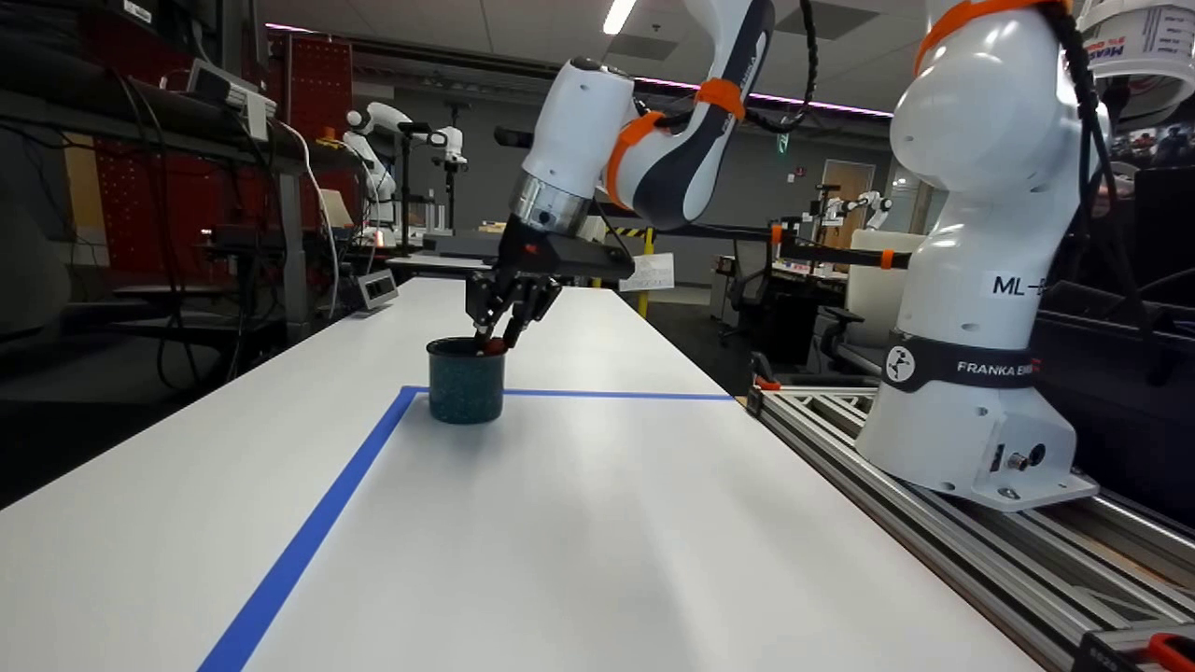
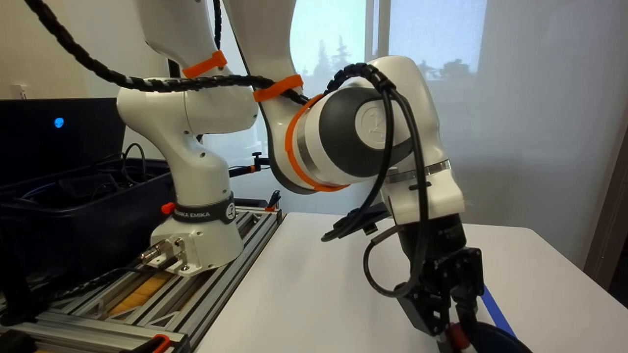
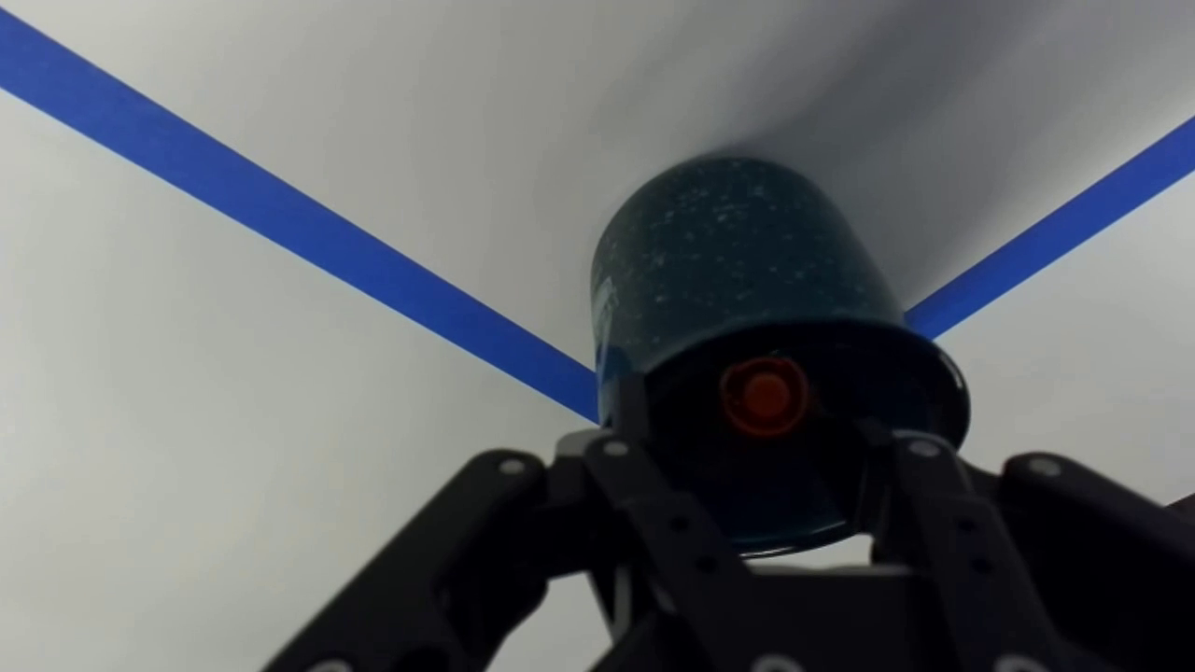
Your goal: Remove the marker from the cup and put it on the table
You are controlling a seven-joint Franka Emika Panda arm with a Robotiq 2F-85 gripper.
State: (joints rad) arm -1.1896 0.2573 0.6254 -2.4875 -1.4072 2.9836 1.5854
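Note:
A dark teal speckled cup stands upright on the white table. The cup also shows in the wrist view, and its rim is cut off by the frame edge in an exterior view. The marker's round red end shows inside the cup's mouth; the rest of the marker is hidden in the cup. The red end also shows in both exterior views. My gripper points down at the cup's mouth. Its fingers are apart, one on each side of the red end, with gaps visible.
Blue tape lines on the table meet in a corner at the cup. The arm's base stands on a metal rail frame along the table's edge. A small grey box sits at the table's far edge.

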